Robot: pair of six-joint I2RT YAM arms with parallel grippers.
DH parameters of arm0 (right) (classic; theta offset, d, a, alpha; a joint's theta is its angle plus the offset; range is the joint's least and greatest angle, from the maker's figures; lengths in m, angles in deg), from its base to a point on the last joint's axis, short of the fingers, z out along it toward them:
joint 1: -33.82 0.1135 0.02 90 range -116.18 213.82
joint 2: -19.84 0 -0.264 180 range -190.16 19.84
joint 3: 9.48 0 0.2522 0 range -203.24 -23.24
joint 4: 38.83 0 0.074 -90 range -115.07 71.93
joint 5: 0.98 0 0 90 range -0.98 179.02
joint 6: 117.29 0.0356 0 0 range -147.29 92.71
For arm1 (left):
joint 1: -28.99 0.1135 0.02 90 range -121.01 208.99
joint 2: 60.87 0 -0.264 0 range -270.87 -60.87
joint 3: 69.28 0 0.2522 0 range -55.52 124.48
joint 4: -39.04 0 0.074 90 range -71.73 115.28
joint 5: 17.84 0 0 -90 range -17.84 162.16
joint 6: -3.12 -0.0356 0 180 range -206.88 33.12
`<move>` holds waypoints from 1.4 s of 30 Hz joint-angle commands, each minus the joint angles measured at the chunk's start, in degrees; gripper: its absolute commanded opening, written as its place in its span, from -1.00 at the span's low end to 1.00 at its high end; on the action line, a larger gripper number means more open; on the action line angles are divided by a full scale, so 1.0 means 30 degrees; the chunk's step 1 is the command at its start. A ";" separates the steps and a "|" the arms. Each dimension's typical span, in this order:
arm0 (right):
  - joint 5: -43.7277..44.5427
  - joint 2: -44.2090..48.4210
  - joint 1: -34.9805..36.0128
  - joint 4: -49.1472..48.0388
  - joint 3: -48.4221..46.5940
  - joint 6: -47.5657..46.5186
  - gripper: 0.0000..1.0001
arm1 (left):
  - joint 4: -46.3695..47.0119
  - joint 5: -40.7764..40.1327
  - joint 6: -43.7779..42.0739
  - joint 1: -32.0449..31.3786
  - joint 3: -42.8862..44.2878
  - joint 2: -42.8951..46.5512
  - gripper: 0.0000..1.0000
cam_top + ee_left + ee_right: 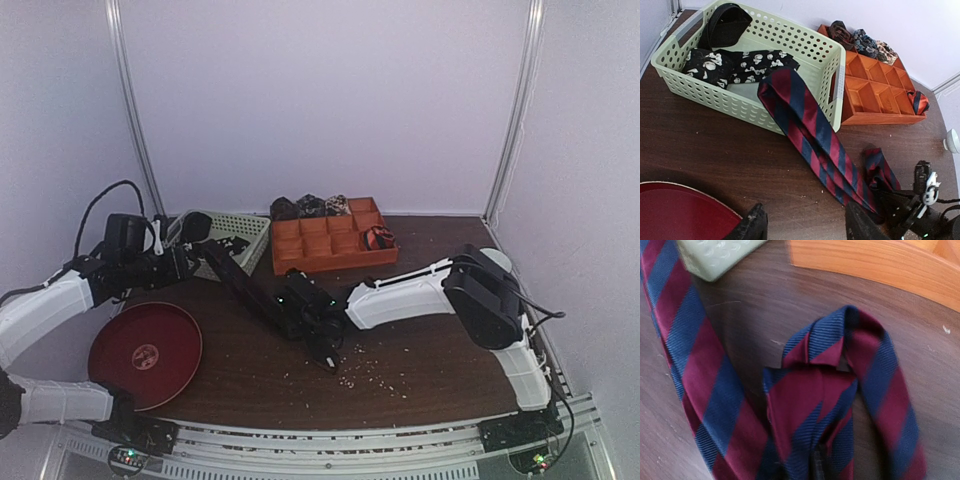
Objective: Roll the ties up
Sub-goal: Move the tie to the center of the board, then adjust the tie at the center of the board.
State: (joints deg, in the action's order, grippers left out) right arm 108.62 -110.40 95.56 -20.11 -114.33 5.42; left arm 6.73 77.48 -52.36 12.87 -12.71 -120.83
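Inspection from near edge outward. Noted red plate (675, 210) at near left of counter (715, 155), apart from all cloth. Found left tool (805, 226) released just beyond plate, fingers (754, 225) wide with nothing between; judged placed there to steady or pinch the strip on demand.

Found right tool (886, 200) low at centre, touching the narrow end of striped tie (810, 130). Saw that end doubled back into a small loop, judged to be the first turn of a roll. Could not tell whether clenched on the cloth or merely pressing, for want of any sight of the fingers in wrist view.

Traced the rest of striped tie slanting up off counter and past the near rim of green basket (735, 97), far end raised over basket close to left tool; judged laid out so as to feed into the roll without twist. Saw skull-print tie (735, 65) and black tie (725, 25) bundled inside basket, not yet rolled. Beyond, noted orange tray (875, 118) with three coils (862, 40) along far row and red-and-black coil (917, 101) at right, one per compartment.

Pose: left arm bent at elbow near left corner, forearm rising, tool turned toward basket. Right arm folded at elbow far right, forearm reaching leftward across counter, wrist pitched down over the fold.
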 commanded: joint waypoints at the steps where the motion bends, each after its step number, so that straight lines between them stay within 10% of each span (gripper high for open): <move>1: 0.1129 0.3489 -0.0733 0.2215 0.4001 -0.0113 -1.00 | -0.0334 0.0109 -0.0364 0.0132 0.0576 -0.0009 0.03; 10: 0.5044 1.1190 -0.1076 0.7826 1.0638 0.0563 -0.96 | -0.0126 0.2566 -0.0472 -0.0549 0.0589 -0.0523 -0.22; 20: 0.6741 1.4247 -0.2336 1.3012 1.1110 0.4267 -0.08 | 0.1385 0.0908 0.0328 -0.5290 0.1163 -0.4271 -0.24; 42: 0.1758 1.3285 0.1018 1.0556 1.3607 0.8370 0.03 | 0.6866 0.2695 -0.0242 -0.6429 0.3362 -1.3338 -0.04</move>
State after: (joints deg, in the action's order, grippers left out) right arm 114.63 -70.33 96.32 10.35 -74.57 28.24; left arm 22.27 85.04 -52.14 -6.01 -4.93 -158.99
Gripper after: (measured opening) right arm 0.504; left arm 0.472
